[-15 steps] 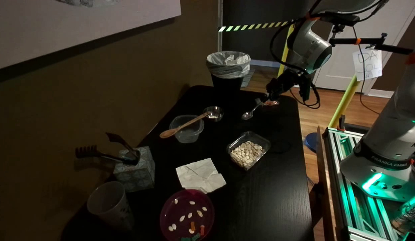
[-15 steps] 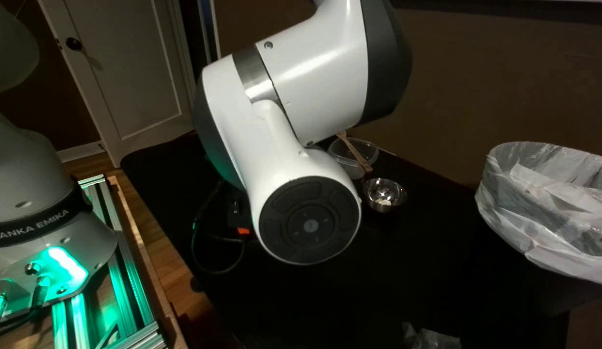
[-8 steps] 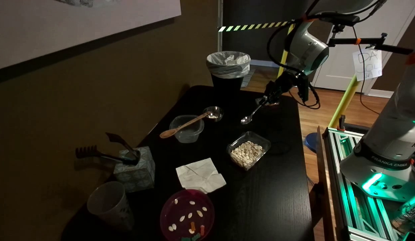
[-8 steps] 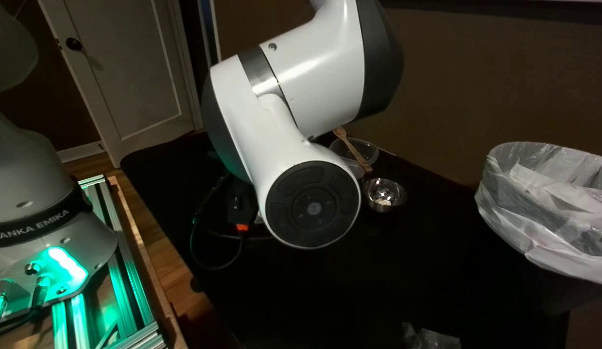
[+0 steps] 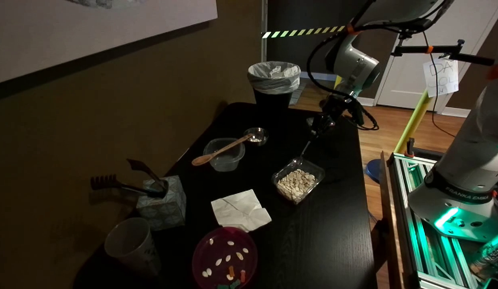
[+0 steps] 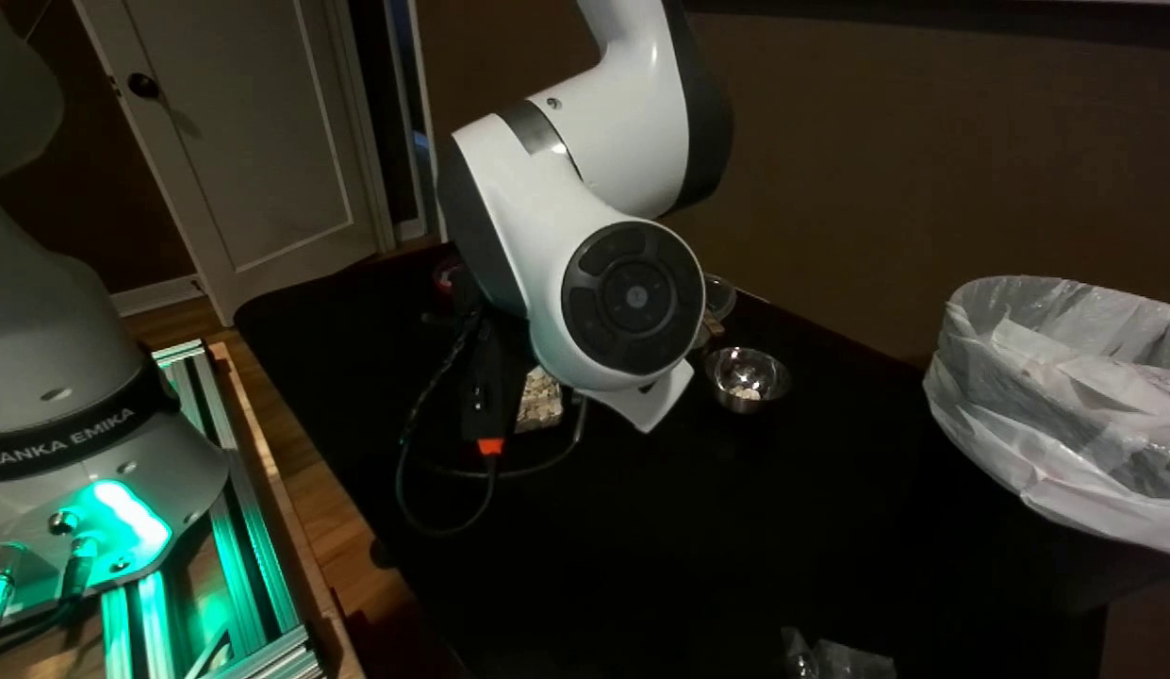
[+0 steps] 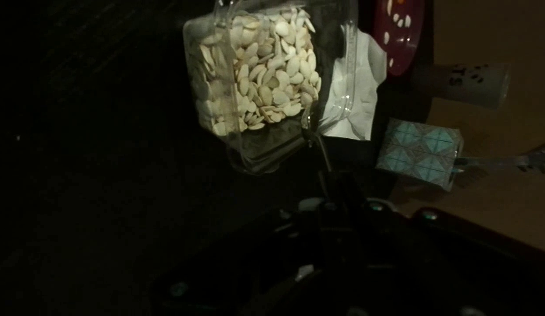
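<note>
My gripper (image 5: 315, 129) is shut on the handle of a metal spoon (image 5: 306, 148), which slants down from the fingertips. In the wrist view the gripper (image 7: 336, 175) is very dark, with the thin spoon handle (image 7: 325, 153) coming out between its fingers. The spoon's bowl is at a corner of a clear plastic container (image 7: 263, 153); whether it touches the rim I cannot tell. Pale flat seeds (image 7: 272, 79) fill much of that container, which stands on the black table. In an exterior view the arm hides the gripper and spoon, and only some seeds (image 6: 539, 401) show.
A wooden spoon (image 5: 220, 151) lies across a clear tub (image 5: 226, 162) beside a small bowl (image 5: 263, 141). Nearer are a napkin (image 5: 240, 210), a purple plate (image 5: 202, 251), a patterned box (image 5: 164, 210) holding utensils and a cup (image 5: 130, 245). A lined bin (image 5: 275, 78) stands at the far end.
My gripper has carried the spoon down and toward the seed container. Its bowl has gone from over bare table to the container's edge. The grip is unchanged.
</note>
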Controlling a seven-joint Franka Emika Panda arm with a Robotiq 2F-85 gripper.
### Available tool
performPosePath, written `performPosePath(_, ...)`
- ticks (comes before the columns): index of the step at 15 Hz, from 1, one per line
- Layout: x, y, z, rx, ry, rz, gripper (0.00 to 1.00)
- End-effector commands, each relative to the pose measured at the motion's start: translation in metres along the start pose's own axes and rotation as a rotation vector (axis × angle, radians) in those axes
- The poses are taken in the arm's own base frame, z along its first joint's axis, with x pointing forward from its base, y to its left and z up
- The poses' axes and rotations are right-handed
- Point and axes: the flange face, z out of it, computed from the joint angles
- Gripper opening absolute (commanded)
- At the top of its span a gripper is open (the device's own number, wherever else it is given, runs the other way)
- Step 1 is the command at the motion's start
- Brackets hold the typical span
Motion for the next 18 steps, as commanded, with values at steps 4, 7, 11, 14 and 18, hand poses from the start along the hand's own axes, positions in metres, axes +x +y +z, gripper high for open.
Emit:
performPosePath(4,-0.009,0.002,0.001,-0.142,-0.055,-0.089,0.01)
performPosePath(7,-0.009,0.004,-0.006,-0.208,-0.066,-0.119,0.01)
performPosePath(11,-0.009,-0.007,-0.004,-0.268,-0.056,-0.213,0.01)
performPosePath(14,-0.001,-0.017,-0.004,-0.303,0.000,-0.273,0.01)
performPosePath(18,0.006,-0.033,0.002,-0.359,0.092,-0.323,0.01)
